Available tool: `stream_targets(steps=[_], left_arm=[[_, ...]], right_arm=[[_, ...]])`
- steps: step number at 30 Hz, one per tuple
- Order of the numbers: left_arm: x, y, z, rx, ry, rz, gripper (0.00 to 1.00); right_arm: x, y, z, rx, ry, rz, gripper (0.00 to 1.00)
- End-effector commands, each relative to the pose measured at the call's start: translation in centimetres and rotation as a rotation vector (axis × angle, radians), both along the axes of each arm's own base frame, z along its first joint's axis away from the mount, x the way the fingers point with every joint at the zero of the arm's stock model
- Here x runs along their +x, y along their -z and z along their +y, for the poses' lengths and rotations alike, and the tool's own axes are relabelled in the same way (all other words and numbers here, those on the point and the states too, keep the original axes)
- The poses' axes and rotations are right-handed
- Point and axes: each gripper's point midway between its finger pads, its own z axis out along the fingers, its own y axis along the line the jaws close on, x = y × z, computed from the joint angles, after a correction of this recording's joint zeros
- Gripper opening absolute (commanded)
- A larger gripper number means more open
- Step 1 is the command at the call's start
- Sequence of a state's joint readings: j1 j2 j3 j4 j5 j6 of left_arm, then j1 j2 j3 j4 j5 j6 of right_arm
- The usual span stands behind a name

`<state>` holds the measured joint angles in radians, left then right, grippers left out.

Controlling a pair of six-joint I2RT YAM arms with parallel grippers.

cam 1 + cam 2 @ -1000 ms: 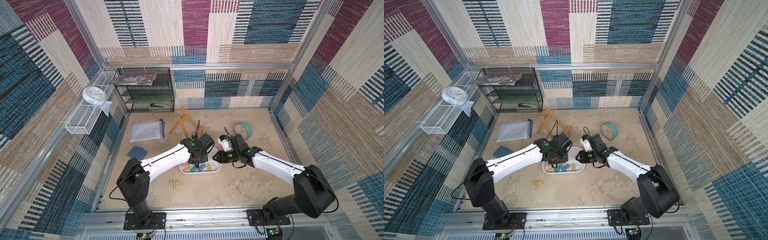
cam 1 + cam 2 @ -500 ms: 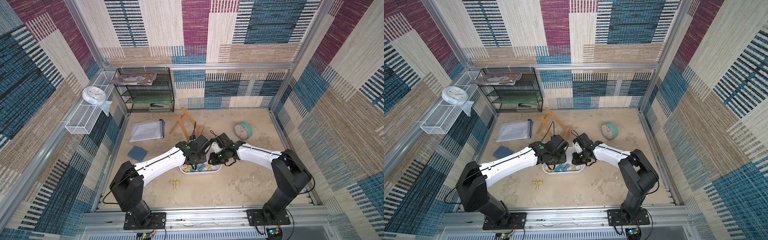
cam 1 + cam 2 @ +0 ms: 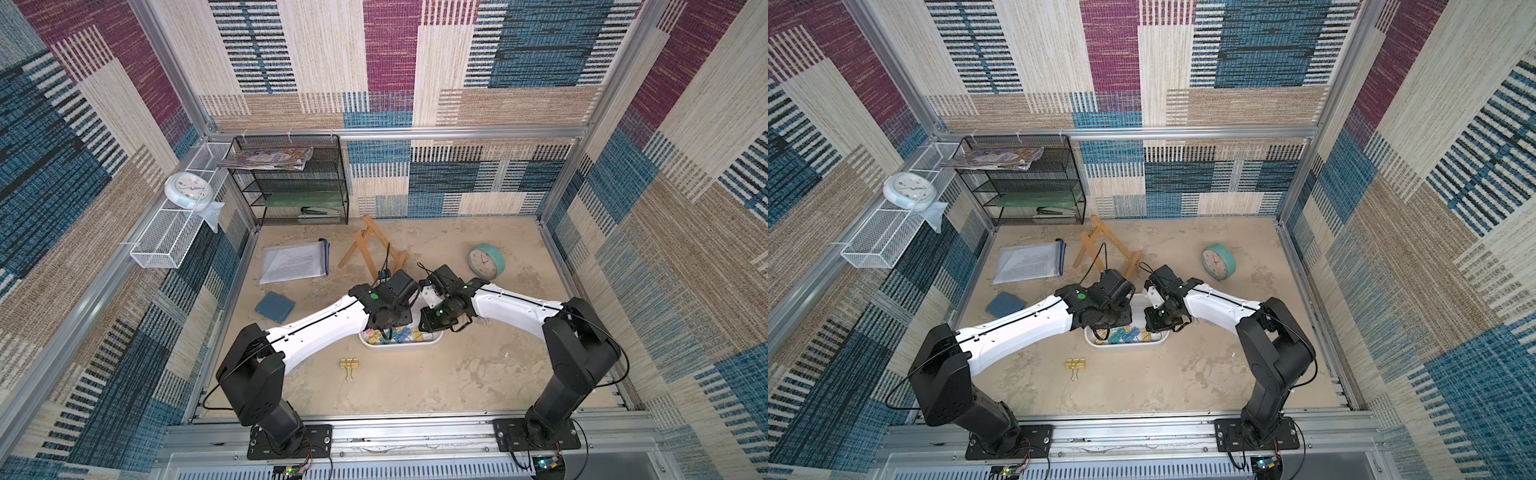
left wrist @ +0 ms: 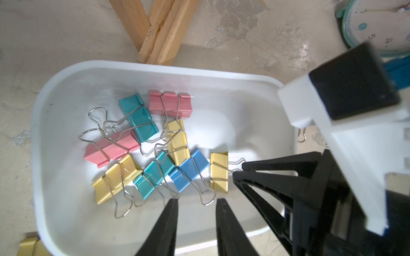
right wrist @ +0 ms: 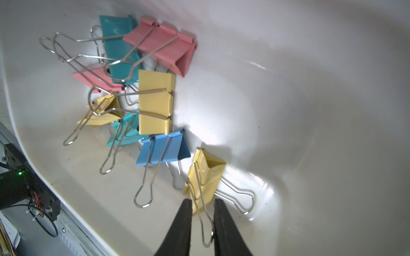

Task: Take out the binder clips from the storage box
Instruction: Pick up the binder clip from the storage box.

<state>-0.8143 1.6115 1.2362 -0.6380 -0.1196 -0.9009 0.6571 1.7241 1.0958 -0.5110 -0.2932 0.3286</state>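
The storage box (image 3: 399, 348) (image 3: 1125, 348) is a shallow white tray mid-table, under both wrists. Several binder clips (image 3: 395, 334) lie in it, pink, teal, yellow and blue. One more yellow clip (image 3: 349, 365) (image 3: 1075, 364) lies on the table in front of the box. In the left wrist view my left gripper (image 4: 197, 201) hangs open over the box (image 4: 155, 66), just short of the blue clip (image 4: 190, 168), with nothing between its fingers. My right gripper (image 5: 203, 201) (image 4: 238, 170) straddles the wire handle of a yellow clip (image 5: 206, 175); its jaws stand narrowly apart, and the wire touches one finger.
Behind the box lie a wooden easel (image 3: 370, 249), a teal clock (image 3: 486, 261) and a document pouch (image 3: 295, 262). A blue pad (image 3: 274, 307) lies to the left. A black mesh shelf (image 3: 291, 183) stands at the back left, a white wire basket (image 3: 174, 237) on the left wall.
My right arm has swung left over the box and dipped in, and its jaws have narrowed around the yellow clip's handle. The left gripper has stayed over the box.
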Motion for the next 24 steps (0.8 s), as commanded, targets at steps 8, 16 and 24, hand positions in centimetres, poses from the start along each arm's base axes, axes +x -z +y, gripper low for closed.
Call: stream_targets(steps=[8,16,24], left_arm=[[0.0,-0.4,-0.1,-0.011,0.011,-0.010,0.34],[0.1,-0.7,-0.2,-0.024,0.009,-0.019,0.34],[0.3,-1.4,0.0,-0.038,0.002,-0.046,0.34]], right_arm=[[-0.5,-0.3,0.2,0.006,-0.019,0.017,0.15],[-0.1,-2.2,0.3,0.019,-0.019,-0.018,0.03],[1.2,-5.2,-0.4,0.015,0.040,-0.121,0.02]])
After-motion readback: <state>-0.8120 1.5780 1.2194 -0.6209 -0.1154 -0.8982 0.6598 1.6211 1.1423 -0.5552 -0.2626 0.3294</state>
